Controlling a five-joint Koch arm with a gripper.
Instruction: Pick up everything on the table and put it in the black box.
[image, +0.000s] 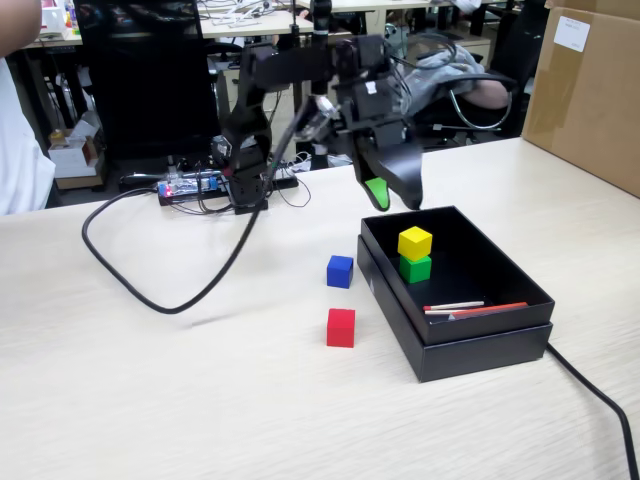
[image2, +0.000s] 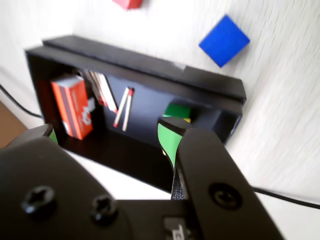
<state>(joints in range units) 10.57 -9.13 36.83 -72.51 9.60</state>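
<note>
My claw (image: 385, 197) is hanging spread and empty above the black box's (image: 480, 340) 11 o'clock corner. Yellow cube (image: 415, 242) is sitting atop green cube (image: 415, 268) inside. Blue cube (image: 340, 271) and red cube (image: 341, 327) are waiting on the table (image: 150, 400); I judge blue next, calling for a swing toward 8 o'clock.

The pincer (image2: 107, 137) fills the lower part of the wrist view, its two green-lined tips spread wide apart with nothing between them. Just beyond and between the tips lies the black box (image2: 150, 65), holding an orange packet (image2: 72, 106) near the left tip, two sticks (image2: 123, 107) in the middle, and a green cube (image2: 177, 110) right behind the right tip. Further off on the pale bench (image2: 280, 110), a blue cube (image2: 224, 40) sits beyond the box, above the right tip, and a red cube (image2: 129, 3) is cut off by the top edge.
</note>
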